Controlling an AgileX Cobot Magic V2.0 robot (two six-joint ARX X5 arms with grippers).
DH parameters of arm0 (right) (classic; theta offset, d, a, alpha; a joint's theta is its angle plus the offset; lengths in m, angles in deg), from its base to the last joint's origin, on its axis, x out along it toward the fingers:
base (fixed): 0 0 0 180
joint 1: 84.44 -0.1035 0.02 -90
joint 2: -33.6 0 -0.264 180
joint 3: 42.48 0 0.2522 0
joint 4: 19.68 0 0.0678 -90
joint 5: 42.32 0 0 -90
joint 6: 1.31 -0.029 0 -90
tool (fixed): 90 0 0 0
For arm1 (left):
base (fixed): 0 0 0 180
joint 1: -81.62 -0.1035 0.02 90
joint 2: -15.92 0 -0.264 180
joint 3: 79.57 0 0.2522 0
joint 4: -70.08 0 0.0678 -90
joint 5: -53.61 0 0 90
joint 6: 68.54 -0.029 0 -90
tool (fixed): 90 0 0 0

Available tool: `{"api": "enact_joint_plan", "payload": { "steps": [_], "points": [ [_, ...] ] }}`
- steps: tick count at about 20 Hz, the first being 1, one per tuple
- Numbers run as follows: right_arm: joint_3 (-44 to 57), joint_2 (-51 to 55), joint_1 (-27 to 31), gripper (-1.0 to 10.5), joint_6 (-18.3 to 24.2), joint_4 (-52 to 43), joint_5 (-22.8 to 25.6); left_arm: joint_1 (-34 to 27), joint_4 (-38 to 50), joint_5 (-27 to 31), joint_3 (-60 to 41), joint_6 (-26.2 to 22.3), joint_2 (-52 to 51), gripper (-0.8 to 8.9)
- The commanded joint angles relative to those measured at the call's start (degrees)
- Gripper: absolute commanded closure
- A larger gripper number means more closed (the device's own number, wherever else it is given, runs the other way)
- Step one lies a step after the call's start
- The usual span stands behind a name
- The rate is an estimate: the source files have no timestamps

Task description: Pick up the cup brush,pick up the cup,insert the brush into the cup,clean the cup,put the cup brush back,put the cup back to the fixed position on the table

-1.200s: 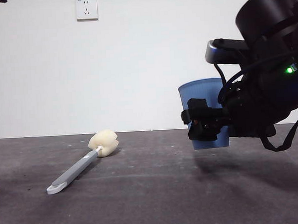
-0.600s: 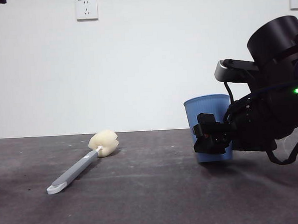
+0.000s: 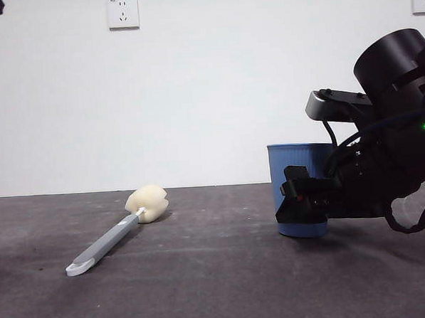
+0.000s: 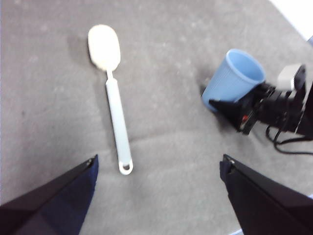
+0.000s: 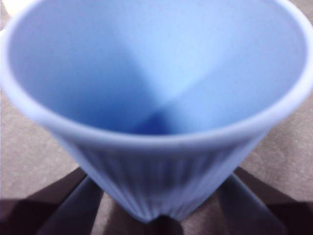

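Your right pincer pinches the cup, now on the counter; withdraw crookedly and it tips toward the cup brush. Left pincer spread.

one cup brush, one cup, two wall sockets, two tools

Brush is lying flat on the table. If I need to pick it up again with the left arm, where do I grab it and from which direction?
Probably the middle of the cup brush's grey handle, coming straight down from above with the left gripper's fingers across it. The handle is slim, straight and flat on the table; the sponge head is soft and rounded.
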Motion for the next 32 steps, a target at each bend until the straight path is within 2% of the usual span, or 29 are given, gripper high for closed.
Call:
{"api": "enact_joint_plan", "payload": {
  "steps": [1,3,5,9,14,16,19,24,25,28,32],
  "points": [
    [1.5,-1.8,-0.5,5.6,-1.7,4.6,-1.7,0.1,-0.7,0.2,-0.2,-0.7,-0.2,3.96],
    [1.5,-1.8,-0.5,5.6,-2.4,4.9,-1.7,0.1,-0.8,0.2,-0.2,-0.8,-0.2,3.96],
    [1.5,-1.2,-0.5,4.9,-2.4,5.1,-1.7,0.1,-0.9,0.2,-0.2,-0.8,-0.2,3.96],
    [1.5,3.6,-0.5,4.7,-2.4,6.9,-1.6,0.1,-0.9,0.2,-0.2,-1.2,-0.2,3.96],
    [1.5,11.8,-0.5,4.7,-2.4,18.6,-1.3,0.1,-0.9,0.2,-0.2,-1.8,-0.2,3.96],
    [1.5,16.1,-0.6,4.7,-3.1,25.3,-1.4,0.1,-0.9,0.2,-0.2,-2.1,-0.2,3.97],
    [1.5,25.4,-1.1,4.7,-6.6,39.0,-1.9,0.1,-2.2,0.0,-0.2,-2.2,-0.2,3.97],
    [0.8,48.7,-2.3,4.7,-12.1,61.7,-10.5,0.1,-3.5,-2.0,-0.2,-3.7,-0.2,4.06],
    [-0.1,52.7,-2.5,4.7,-12.8,65.7,-10.8,0.1,-3.5,-2.9,-0.2,-3.7,-0.2,4.06],
    [-6.4,62.6,-3.4,4.7,-13.2,81.3,-10.8,0.1,-3.5,-4.7,-0.2,-3.8,-0.2,4.06],
    [-17.4,64.5,-4.0,4.7,-11.7,98.7,-10.8,0.1,-3.6,-7.8,-0.2,-3.7,-0.2,4.06]
  ]
}}
